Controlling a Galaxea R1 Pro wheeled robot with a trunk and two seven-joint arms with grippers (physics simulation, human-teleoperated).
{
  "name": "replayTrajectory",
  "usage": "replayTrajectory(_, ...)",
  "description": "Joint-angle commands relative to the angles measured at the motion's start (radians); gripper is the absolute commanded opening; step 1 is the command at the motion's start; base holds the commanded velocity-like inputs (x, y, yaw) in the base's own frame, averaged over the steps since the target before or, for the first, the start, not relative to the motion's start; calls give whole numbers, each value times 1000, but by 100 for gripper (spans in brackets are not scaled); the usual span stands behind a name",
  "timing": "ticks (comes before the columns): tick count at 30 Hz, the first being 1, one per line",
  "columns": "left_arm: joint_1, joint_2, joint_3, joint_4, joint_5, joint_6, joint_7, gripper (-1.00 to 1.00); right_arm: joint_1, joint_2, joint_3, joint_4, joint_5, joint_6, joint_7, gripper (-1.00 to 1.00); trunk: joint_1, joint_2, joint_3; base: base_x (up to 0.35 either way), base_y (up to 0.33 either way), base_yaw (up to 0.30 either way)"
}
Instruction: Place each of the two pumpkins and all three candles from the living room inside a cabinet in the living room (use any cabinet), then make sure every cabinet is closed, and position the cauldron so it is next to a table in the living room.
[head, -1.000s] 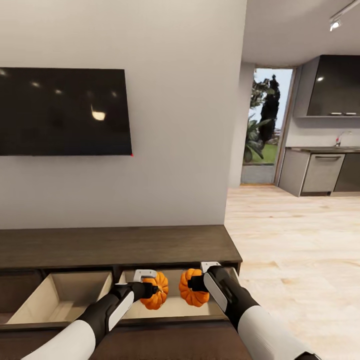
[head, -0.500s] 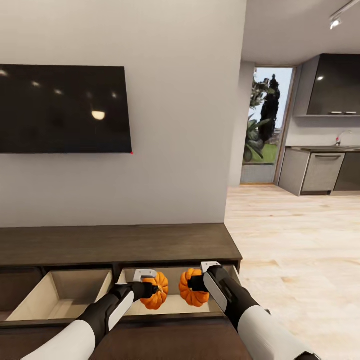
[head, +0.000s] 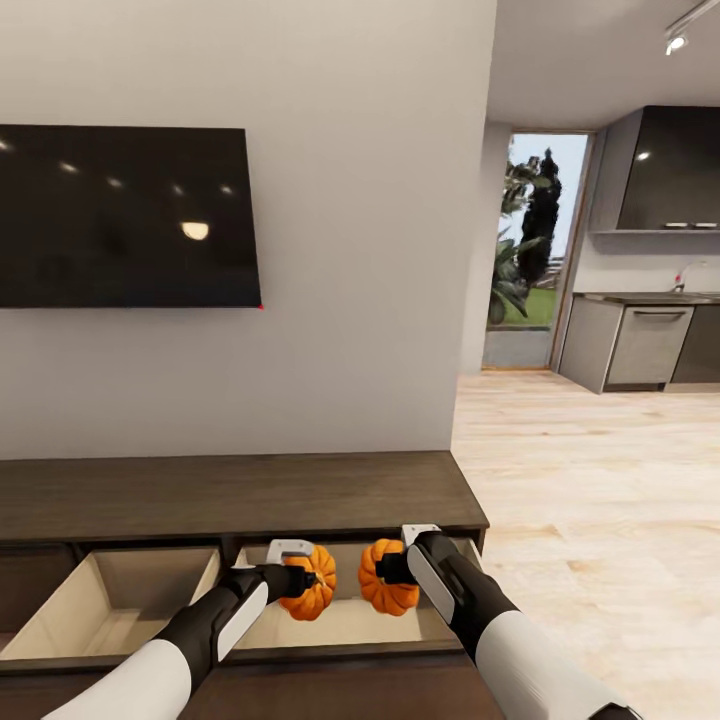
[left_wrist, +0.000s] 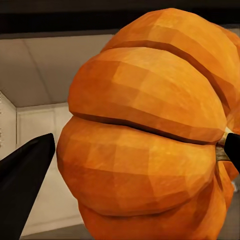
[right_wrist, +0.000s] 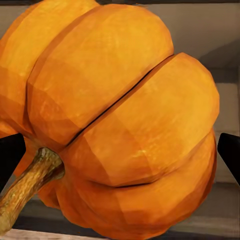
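Note:
I hold two ribbed orange pumpkins over the open right drawer (head: 345, 620) of the long dark brown cabinet (head: 240, 490). My left gripper (head: 300, 580) is shut on the left pumpkin (head: 314, 592), which shows large in the left wrist view (left_wrist: 150, 135). My right gripper (head: 392, 570) is shut on the right pumpkin (head: 388, 592), whose tan stem shows in the right wrist view (right_wrist: 120, 130). The two pumpkins hang side by side, a small gap apart, above the drawer's pale wood inside. Candles and cauldron are out of view.
A second drawer (head: 110, 605) stands open to the left. A black TV (head: 125, 215) hangs on the grey wall above the cabinet. To the right, pale wood floor (head: 600, 480) runs to grey kitchen cupboards (head: 630, 345) and a glass door (head: 530, 250).
The whole picture has shifted slightly, so the camera moved a little closer to the cabinet. Both pumpkins stay held in the same places above the drawer.

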Motion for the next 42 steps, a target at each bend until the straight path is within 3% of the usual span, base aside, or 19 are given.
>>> replayTrajectory(1,-1,1,-8,-2,9,6,17,-100,-1,0,4,-1,-10,16,-10,-100,0,-1,-1,4,0,0)
replayTrajectory(7,-2,1,-7,-2,6,38,73,-100,-3,-1,4,-1,-10,53,-12,-100,0,-1,-1,1,0,0)
replayTrajectory(14,-2,1,-7,-3,8,45,91,-100,-7,-1,4,8,-10,59,-12,-100,0,-1,-1,0,0,0)
replayTrajectory(31,-2,0,-7,-2,8,45,98,-100,-7,0,4,10,-10,59,-12,-100,65,-120,-54,0,0,0)
replayTrajectory(42,-3,-6,-7,-1,6,46,98,-100,-7,0,5,10,-10,58,-12,-100,65,-120,-54,62,10,0)
